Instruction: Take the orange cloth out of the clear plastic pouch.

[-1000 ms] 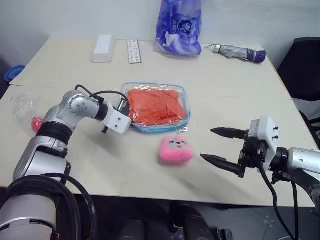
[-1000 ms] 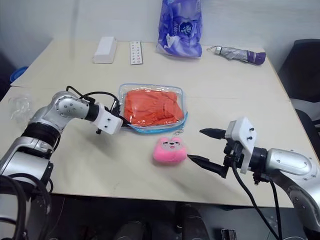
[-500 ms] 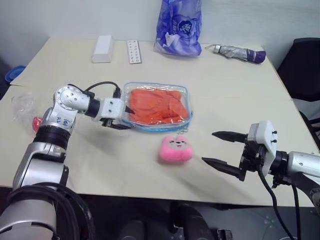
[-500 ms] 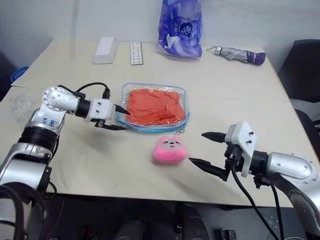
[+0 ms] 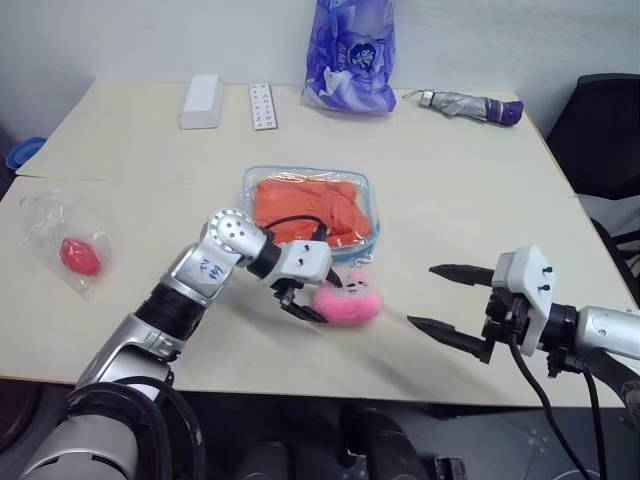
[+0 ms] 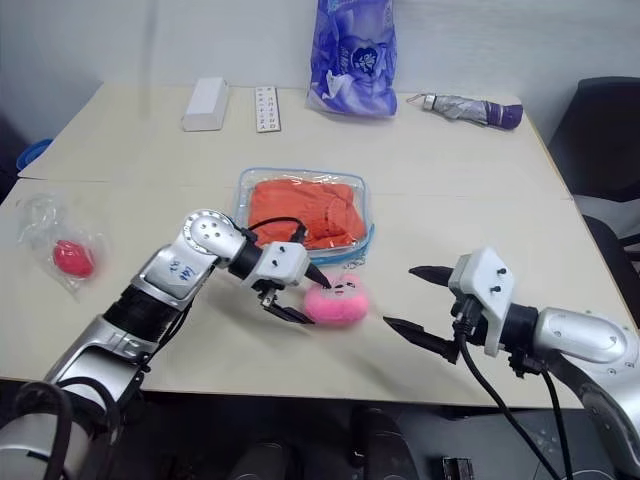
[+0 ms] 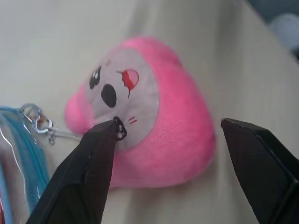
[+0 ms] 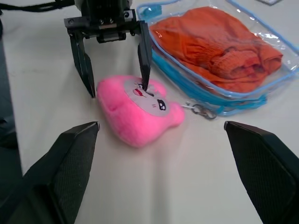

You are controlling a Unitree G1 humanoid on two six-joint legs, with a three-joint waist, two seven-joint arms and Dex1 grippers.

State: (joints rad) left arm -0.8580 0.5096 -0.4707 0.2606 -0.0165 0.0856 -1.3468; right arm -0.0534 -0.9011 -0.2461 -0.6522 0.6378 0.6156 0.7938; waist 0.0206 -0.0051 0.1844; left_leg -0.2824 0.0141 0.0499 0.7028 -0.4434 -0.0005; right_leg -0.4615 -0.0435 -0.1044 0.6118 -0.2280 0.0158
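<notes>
Since the earlier frames the left hand (image 6: 300,293) has left the pouch's left edge and swung right and nearer, and it now stands over the pink fluffy charm (image 6: 335,301) with its black fingers spread wide, one fingertip (image 8: 144,83) touching the charm's printed face and the other down just beside its left flank; nothing is gripped. The charm itself has shifted a little. The right hand (image 5: 447,300) has kept its place near the right front of the counter (image 5: 470,190), its two fingers wide apart and holding nothing, pointing left toward the charm. The clear plastic pouch (image 5: 368,188) lies flat in the middle of the counter, just beyond the charm, joined to it by a short chain with a metal clasp (image 8: 200,110). The orange cloth (image 5: 305,205) is inside the pouch, folded, its gathered band showing through the plastic in the right wrist view. At the counter's left edge lies a crinkled clear bag (image 5: 50,222) with a red item (image 5: 80,256) in it. Along the far side stand a white box (image 5: 202,99), a flat strip with printed marks (image 5: 262,104), a purple patterned bag (image 5: 350,55) and a folded umbrella (image 5: 465,104).
</notes>
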